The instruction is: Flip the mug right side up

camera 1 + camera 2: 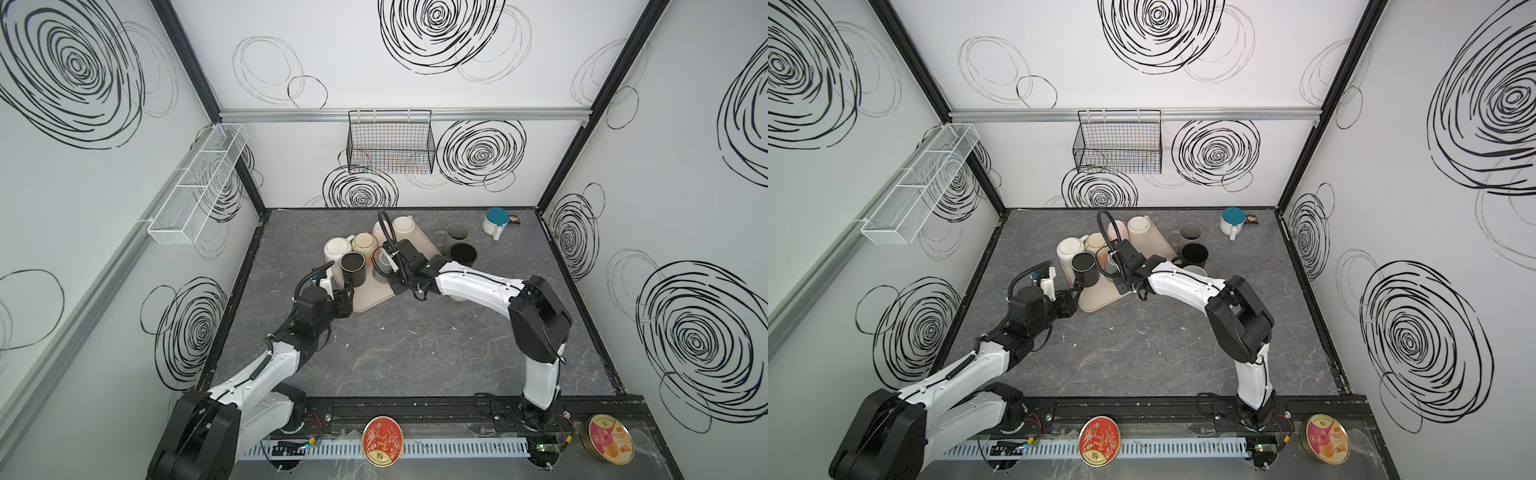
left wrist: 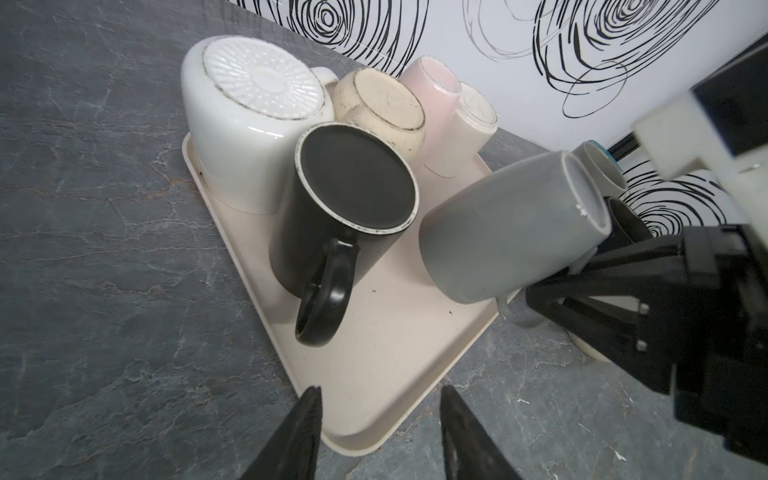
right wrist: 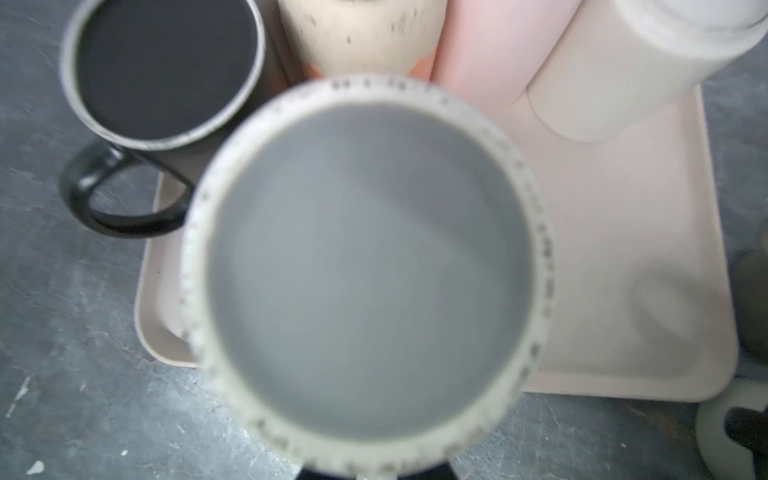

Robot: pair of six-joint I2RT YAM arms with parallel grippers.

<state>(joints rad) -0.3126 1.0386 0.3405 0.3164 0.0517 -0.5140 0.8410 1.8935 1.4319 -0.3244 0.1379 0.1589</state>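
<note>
10 mugs in all, by my count. The right hand [image 2: 573, 276] is clamped on the grey mug [image 2: 498, 232], which hangs tilted over the tray [image 2: 415, 324], base toward the right arm, mouth end low above the tray floor; whether it touches I cannot tell.

5 more mugs stand bases up on the tray's far half, packed close. The black mug [image 2: 357, 183] is nearest the tray's middle, its handle pointing at the edge closest to the left hand. The white ribbed mug [image 2: 249, 124] sits behind it at the tray's rim.

4 mugs sit off the tray on its right-arm side. A grey upright mug [image 1: 457, 236] and a black upright mug [image 1: 463, 254] are just beside the tray's edge. A pale mug [image 1: 1195, 271] is half hidden under the right arm, and a teal-lined mug [image 1: 496, 219] stands well apart.

The left hand [image 2: 380, 390] hovers over the tray's near corner, fingers spread, holding nothing.

The tray floor around the grey mug is bare. Broad bare table [image 1: 415, 353] lies between the tray and the arms' bases.
</note>
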